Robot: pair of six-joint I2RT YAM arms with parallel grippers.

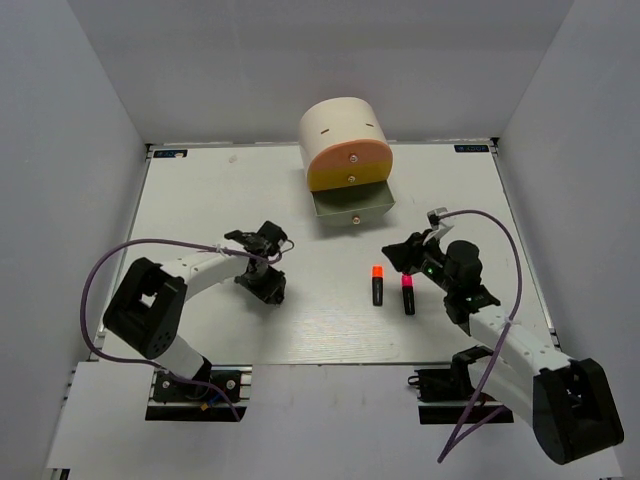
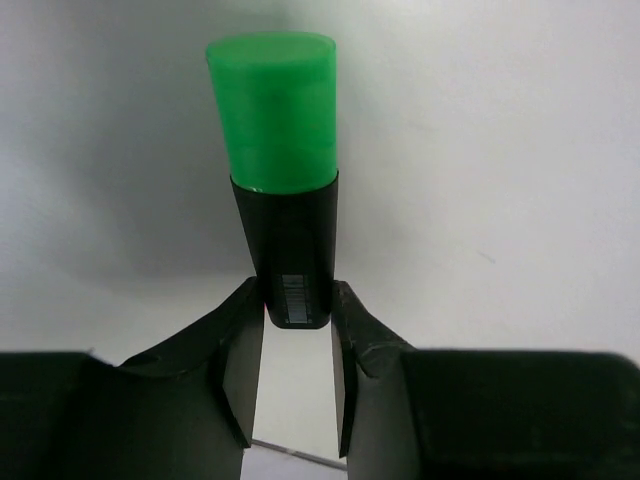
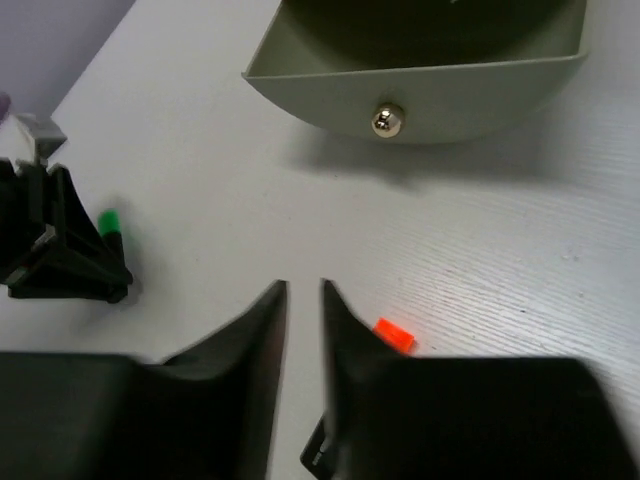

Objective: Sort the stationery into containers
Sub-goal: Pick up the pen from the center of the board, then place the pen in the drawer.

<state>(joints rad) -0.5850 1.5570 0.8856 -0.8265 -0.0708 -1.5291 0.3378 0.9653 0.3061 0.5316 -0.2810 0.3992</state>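
**A:** Start up high. What do you see?

**B:** The left end effector [image 1: 268, 288] is low on the table [image 1: 200, 200]. The cream drawer unit [image 1: 345, 125] is far ahead of it and off to its right. The grey drawer [image 1: 352, 208] at the bottom stands open. The right end effector [image 1: 398, 256] hangs over the table too. The orange highlighter [image 1: 377, 286] and the pink highlighter [image 1: 408, 296] lie flat just beside it, a bit nearer the arm bases. They are side by side but not touching.

**A:** Now the left wrist camera?

**B:** Two fingers [image 2: 235, 350] squeeze the black end of the green highlighter [image 2: 285, 170]. The green cap sticks out past the tips. So the left end effector [image 2: 297, 300] is clamped on it.

**A:** And the right wrist camera?

**B:** The right end effector [image 3: 302, 290] has its jaws nearly together. There is a thin gap with nothing in it. A bit of orange cap [image 3: 393, 335] peeks out just to its right. The grey drawer [image 3: 420, 100] and its round knob [image 3: 388, 120] are ahead. Off to its left I see the left end effector [image 3: 60, 255] with the green cap [image 3: 110, 222].

**A:** So which step is this?

**B:** I think it is picking up the green one. Next, I guess, the left arm has to lift it, carry it over the open drawer and let go. The right one has to open wider and line up over the orange or pink one before it can grab.
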